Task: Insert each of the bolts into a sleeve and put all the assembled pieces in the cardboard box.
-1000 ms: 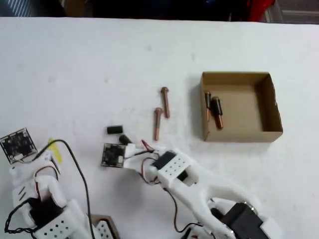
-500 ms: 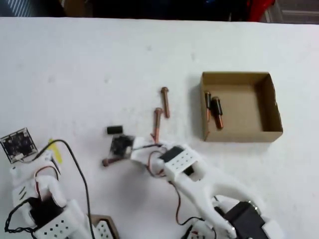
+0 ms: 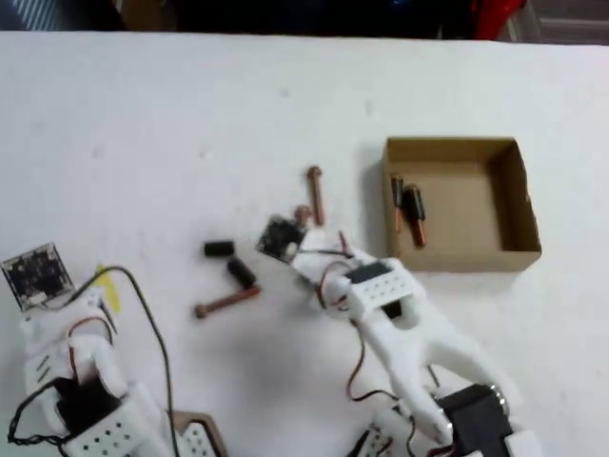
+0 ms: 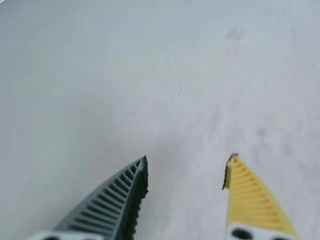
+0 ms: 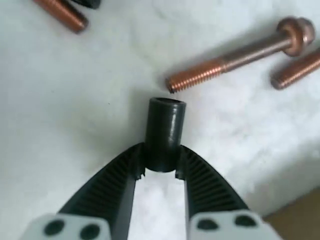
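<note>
The right gripper clamps a black sleeve just short of the threaded tip of a copper bolt, near the cardboard box. The left gripper gapes wide over the white table.

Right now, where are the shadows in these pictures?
Right wrist view: a soft grey shadow lies on the table around the sleeve held in the right pincer. High view: the table is brightly lit, the room behind it dark. Left wrist view: even light, barely any shadow by the open left pincer.
</note>
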